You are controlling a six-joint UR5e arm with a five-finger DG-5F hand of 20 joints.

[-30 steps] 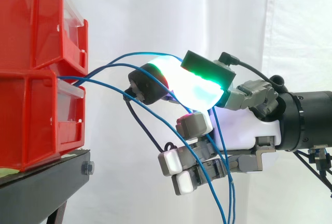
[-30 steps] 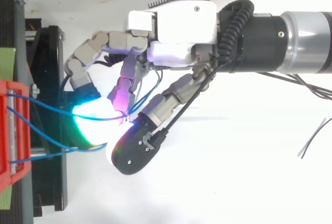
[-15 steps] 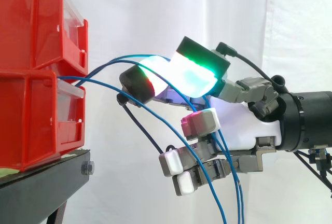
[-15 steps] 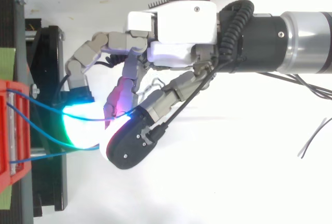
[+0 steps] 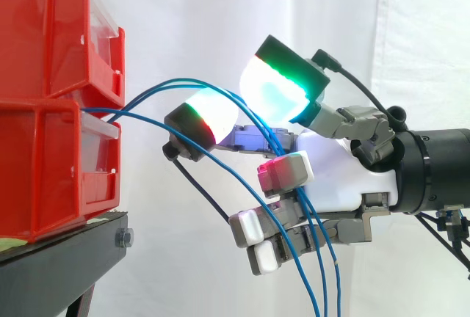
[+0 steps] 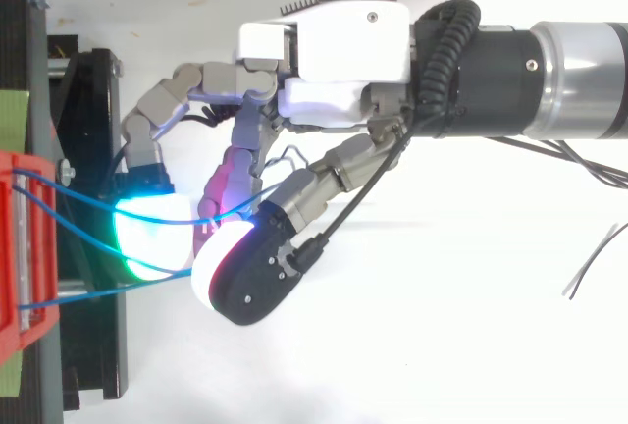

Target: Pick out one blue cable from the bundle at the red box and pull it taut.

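Here's the hand (image 5: 341, 185), coming in level from the right of the side view on the end of the arm (image 6: 579, 80). It hangs in the open air just off the front of the two stacked red bins (image 5: 51, 75). The bins sit on the black stand (image 5: 66, 254), with the white curtain (image 5: 191, 9) behind everything.

And there are the blue cables (image 5: 338, 288): several thin strands come out at the front of the bins, about where the upper bin meets the lower one. Two bow upward in a smooth arc toward the hand, and another slants down beneath them. All of them run in among the hand's parts, then drop steeply past the palm and off the bottom edge. Every strand is curved, none drawn straight.

From above, the hand (image 6: 334, 41) reaches left toward the red bin (image 6: 25, 247), well short of touching it. Three blue strands cross the gap from the bin's face. Is any one strand actually gripped? The strands vanish into the hand, so I cannot tell from either view.
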